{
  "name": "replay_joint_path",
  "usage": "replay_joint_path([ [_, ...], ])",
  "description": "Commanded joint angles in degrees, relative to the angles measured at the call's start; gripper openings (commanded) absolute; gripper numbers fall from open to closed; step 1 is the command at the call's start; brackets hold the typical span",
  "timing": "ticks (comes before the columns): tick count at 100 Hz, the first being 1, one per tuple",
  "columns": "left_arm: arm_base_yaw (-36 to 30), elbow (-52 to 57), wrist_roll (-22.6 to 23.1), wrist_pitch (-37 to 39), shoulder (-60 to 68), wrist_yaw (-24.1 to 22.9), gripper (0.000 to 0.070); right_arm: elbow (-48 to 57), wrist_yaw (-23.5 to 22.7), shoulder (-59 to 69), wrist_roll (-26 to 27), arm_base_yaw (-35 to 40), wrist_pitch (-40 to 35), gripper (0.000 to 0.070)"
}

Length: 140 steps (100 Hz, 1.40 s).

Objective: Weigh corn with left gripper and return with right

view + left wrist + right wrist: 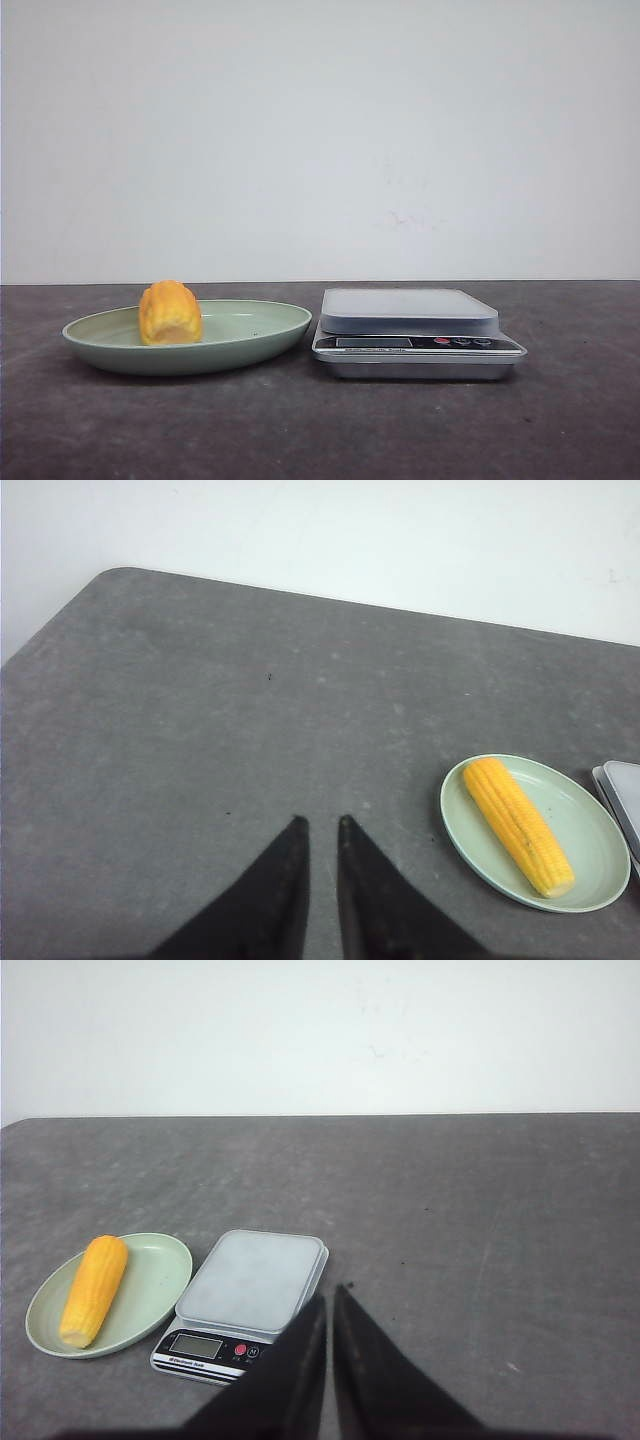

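Note:
The corn (170, 313) is a yellow-orange cob lying in a pale green plate (255, 332) on the left. From the front I see its round end; in the wrist views it shows as a long cob (517, 825) (93, 1290). A silver kitchen scale (410, 312) stands just right of the plate, its platform bare. My left gripper (321, 822) is shut and empty above bare table, well to the side of the plate (592, 842). My right gripper (331, 1294) is shut and empty, beside the scale (255, 1280). Neither gripper shows in the front view.
The table is a dark grey surface (320, 430) with a white wall (320, 130) behind it. The table's rounded corner (110, 575) shows in the left wrist view. The scale's edge (625, 795) shows beside the plate there.

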Motion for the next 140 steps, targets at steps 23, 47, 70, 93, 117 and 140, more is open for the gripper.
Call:
replay_joint_path([
  [23, 7.34, -0.55, 0.20, 1.20, 0.17, -0.20, 0.0006, 0.52, 0.04, 0.15, 0.15, 0.15, 0.70, 0.0006],
  [47, 22.45, -7.80, -2.27, 7.74, -1.18, 2.62, 0.0006, 0.52, 0.02, 0.15, 0.15, 0.15, 0.70, 0.0006],
  [70, 29.57, -25.62, 8.66, 39.39, -5.44, 29.55, 0.0006, 0.52, 0.02, 0.15, 0.15, 0.15, 0.70, 0.0006],
  [93, 32.13, -44.11, 7.41, 61.11, -7.69, 36.33, 0.0006, 0.52, 0.02, 0.15, 0.15, 0.15, 0.70, 0.0006],
  [117, 32.15, -57.81, 7.45, 69.11, -9.35, 36.30, 0.0006, 0.52, 0.02, 0.15, 0.15, 0.15, 0.70, 0.0006],
  [140, 32.15, -63.30, 7.85, 69.35, -10.62, 36.22, 0.0006, 0.52, 0.02, 0.15, 0.15, 0.15, 0.70, 0.0006],
])
